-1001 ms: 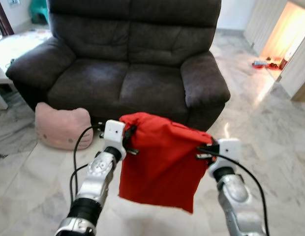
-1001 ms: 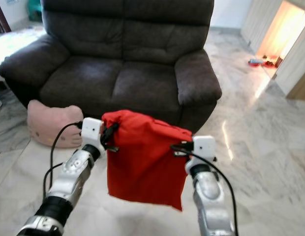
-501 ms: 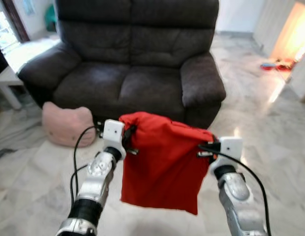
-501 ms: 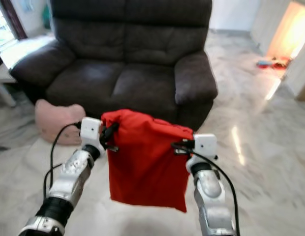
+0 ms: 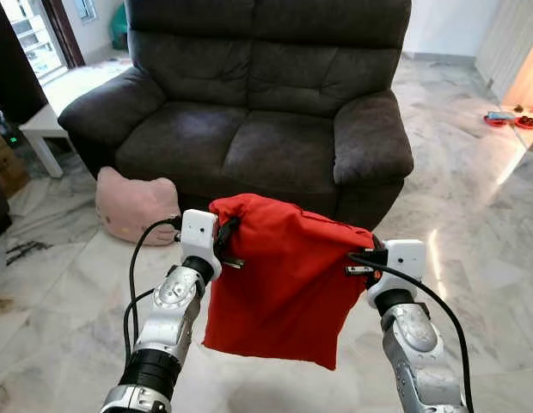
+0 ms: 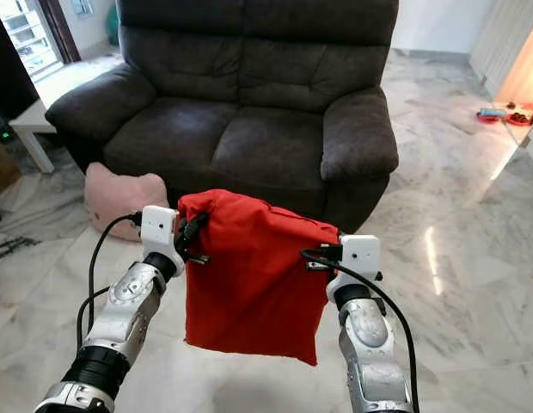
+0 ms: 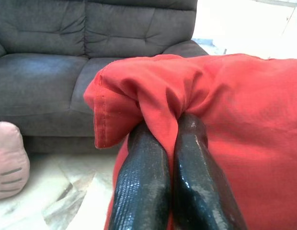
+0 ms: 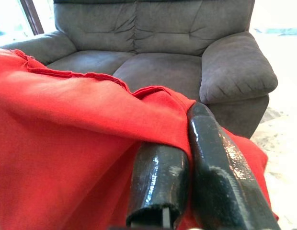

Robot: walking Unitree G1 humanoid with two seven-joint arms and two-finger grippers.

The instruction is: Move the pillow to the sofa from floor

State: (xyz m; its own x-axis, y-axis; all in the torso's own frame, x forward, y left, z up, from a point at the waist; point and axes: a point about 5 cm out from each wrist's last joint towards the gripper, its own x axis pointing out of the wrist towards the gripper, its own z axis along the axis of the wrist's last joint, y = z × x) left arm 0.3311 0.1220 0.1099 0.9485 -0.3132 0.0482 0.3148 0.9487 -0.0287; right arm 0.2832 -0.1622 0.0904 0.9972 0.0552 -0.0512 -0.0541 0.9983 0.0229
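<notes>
**Red cloth held up in front of sofa**

Both grippers pinch the top edge of a limp red woven-cloth piece w/ stitched hem, folded over at the top, hanging flat betw. the two arms above the floor (image 5: 69, 301). Left gripper (image 7: 167, 129): black textured fingers closed tight on a bunched fold at the cloth's left top corner. Right gripper (image 8: 187, 129): glossy black fingers closed on the right top corner, cloth draped over them.

Sofa (image 5: 258, 120) sits just beyond the grippers: dark grey-brown, soft napped fabric, two seat cushions, fat rounded armrests. Beyond the left gripper and to its left, a pink plush cushion (image 5: 133, 206) w/ cat-like ears and whisker marks rests on the floor against the sofa front. Floor is polished grey-white marble, shiny. White counter (image 5: 43, 129) farther left, past the sofa arm. No readable writing.
</notes>
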